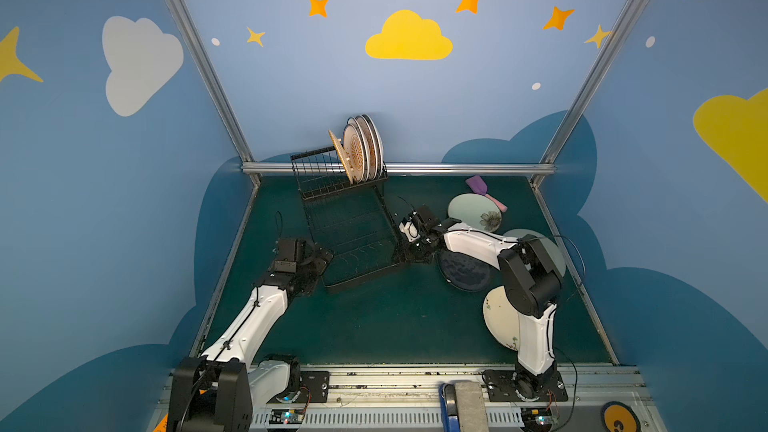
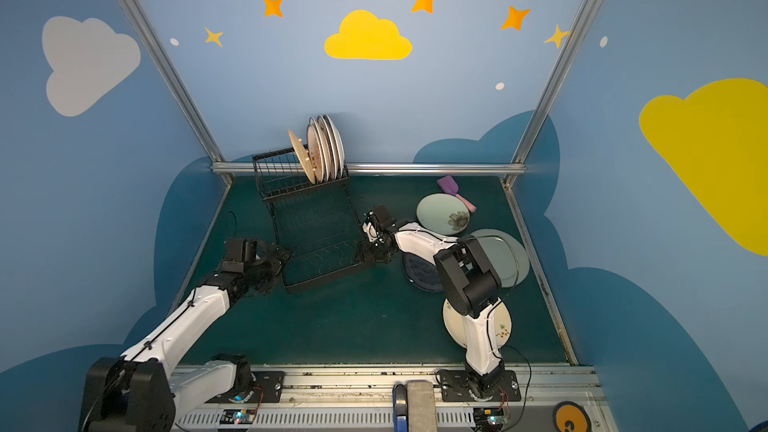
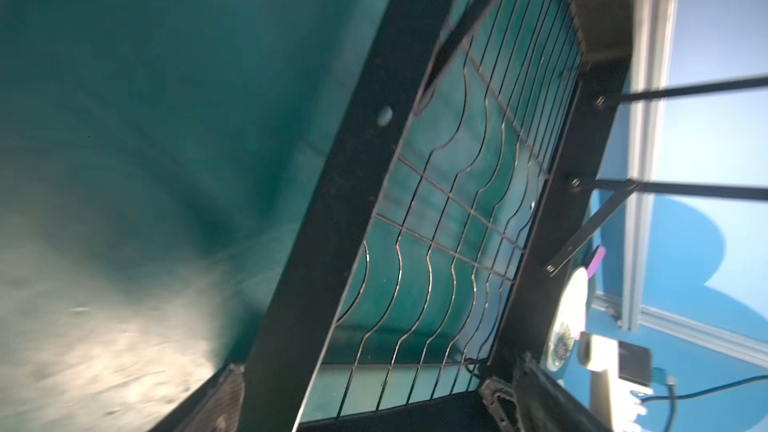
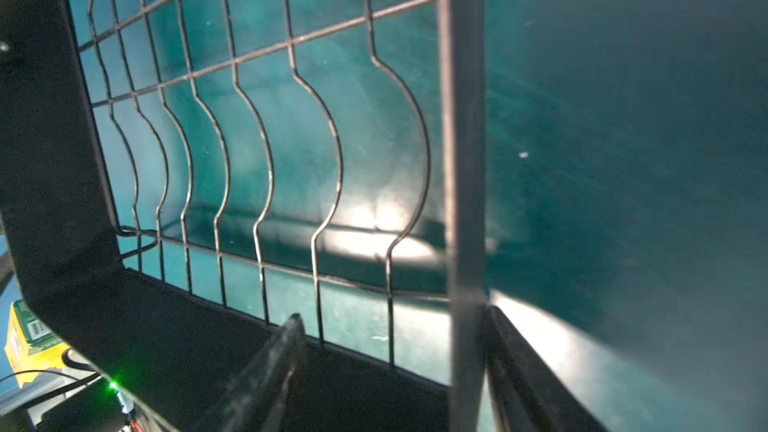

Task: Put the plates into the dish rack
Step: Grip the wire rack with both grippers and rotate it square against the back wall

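At the near tray corners of the dish rack (image 1: 361, 280), with bare table (image 1: 374, 326) in front, left gripper (image 1: 323, 260) and right gripper (image 1: 409, 251) each straddle a rim, jaws apart.

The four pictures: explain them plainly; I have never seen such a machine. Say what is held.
Two white-and-black robot arms stand at the near edge of a green table. The two wide pictures come from one camera head overhead. Each close-up comes from a camera on an arm's wrist. At the back stands a black wire dish rack with several plates upright in it. Four more lie flat on the right: a flowered green plate, a plain green plate, a dark blue plate and a cream plate, near a purple spatula. The left gripper and the right gripper stand open at the rack's near corners, its rim between their fingers. Neither holds a plate.
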